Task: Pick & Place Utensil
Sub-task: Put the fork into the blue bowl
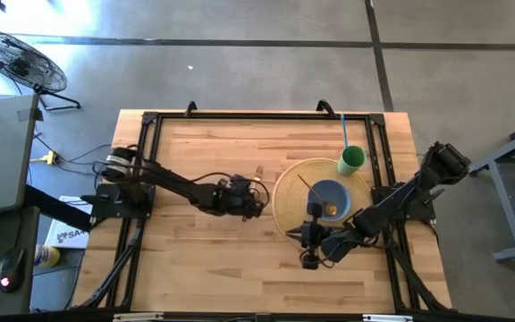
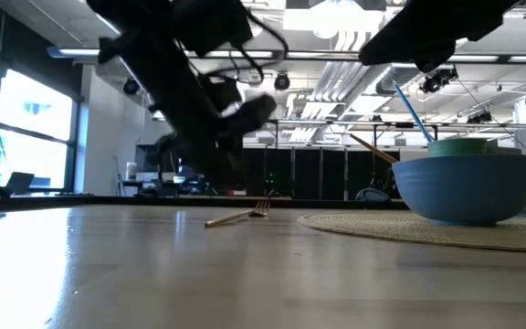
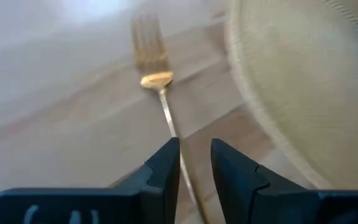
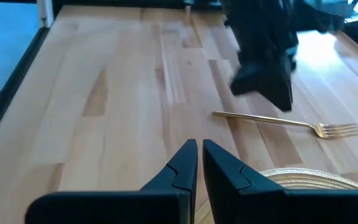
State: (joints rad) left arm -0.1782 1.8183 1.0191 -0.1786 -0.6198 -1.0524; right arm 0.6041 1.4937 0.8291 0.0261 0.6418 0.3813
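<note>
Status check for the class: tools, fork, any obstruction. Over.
Left tool open, above slim gold metal fork's handle. Fork flat on wooden table, beside round woven placemat. Right tool near-shut, empty. No obstruction.

In the left wrist view the gold fork [image 3: 156,74] is blurred at the upper centre, and its handle slips out of sight behind the left gripper [image 3: 194,163] near the bottom edge. The woven placemat [image 3: 303,93] is cut off by the right edge. In the overhead view the fork is too small to make out clearly.
</note>
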